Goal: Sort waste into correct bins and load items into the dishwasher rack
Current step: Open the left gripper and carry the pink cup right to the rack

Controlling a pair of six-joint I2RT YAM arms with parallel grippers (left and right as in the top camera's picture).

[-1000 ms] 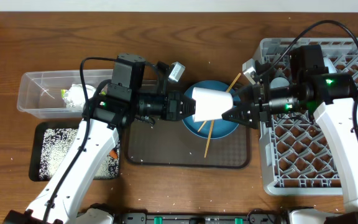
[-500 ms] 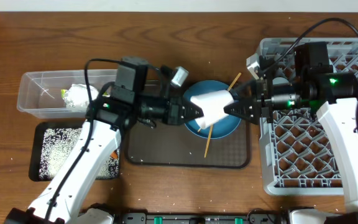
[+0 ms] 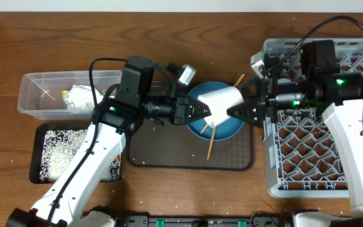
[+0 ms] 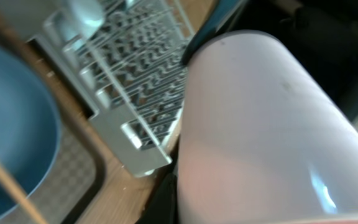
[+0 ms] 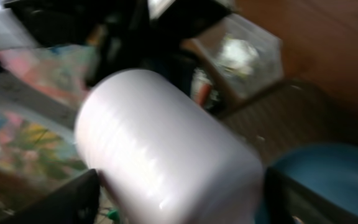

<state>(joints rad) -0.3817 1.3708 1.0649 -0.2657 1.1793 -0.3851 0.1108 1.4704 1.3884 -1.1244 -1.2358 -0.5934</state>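
Evidently step: white-pink cup was mid-handover.
Left gripper: clenched on cup.
Right gripper: grip unclear.
Next: firm right hold needed.

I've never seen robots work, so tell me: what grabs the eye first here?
Dead centre, a white-pink cup hangs sideways between the left end effector and the right end effector, over a blue plate with chopsticks. On the right stands a big grey dishwasher rack.
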